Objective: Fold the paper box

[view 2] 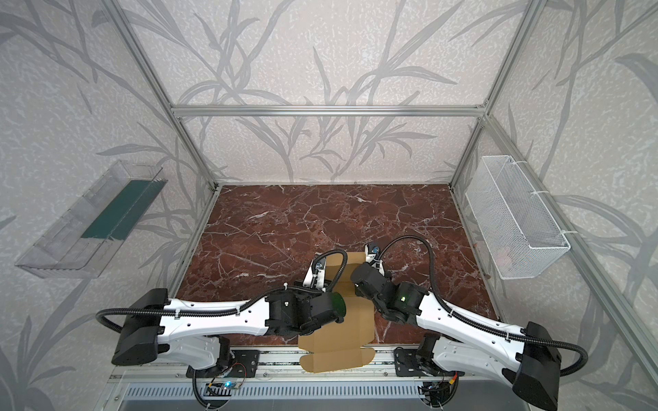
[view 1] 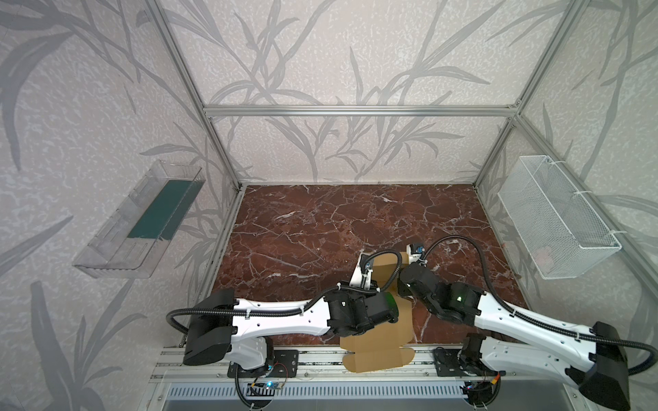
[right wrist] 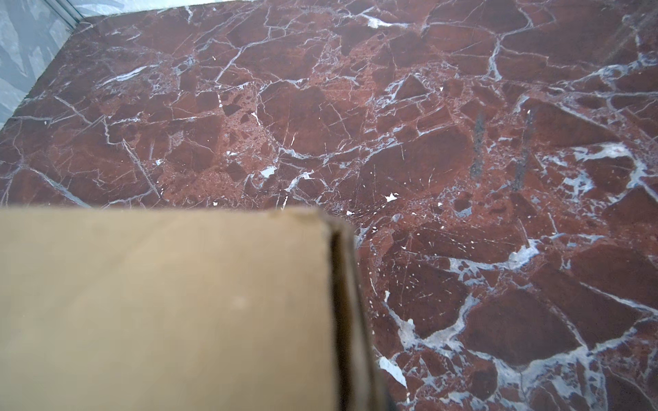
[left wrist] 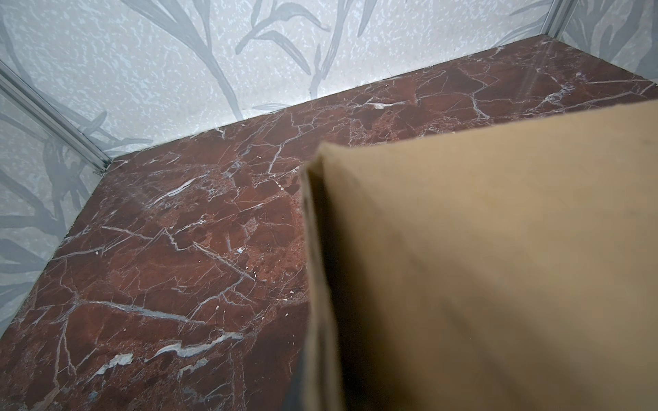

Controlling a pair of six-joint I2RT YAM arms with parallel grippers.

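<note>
Here, the paper box [view 1: 377, 352] lies at the front edge of the table [view 1: 320, 231]; left gripper [view 1: 366, 272] closed beside a raised flap [left wrist: 498, 249], hold unclear; right gripper [view 1: 409, 263] opening cannot be told; flaps likely need even, simultaneous inward pressure.

I'm seeing the paper box [view 1: 377, 338] lying as a plain tan cardboard sheet, partly folded, at the near edge of the marble table [view 1: 302, 231]. Its near flap is overhanging the front rail [view 1: 313, 359], and its far end is standing raised, showing doubled layers at the edge.
</note>
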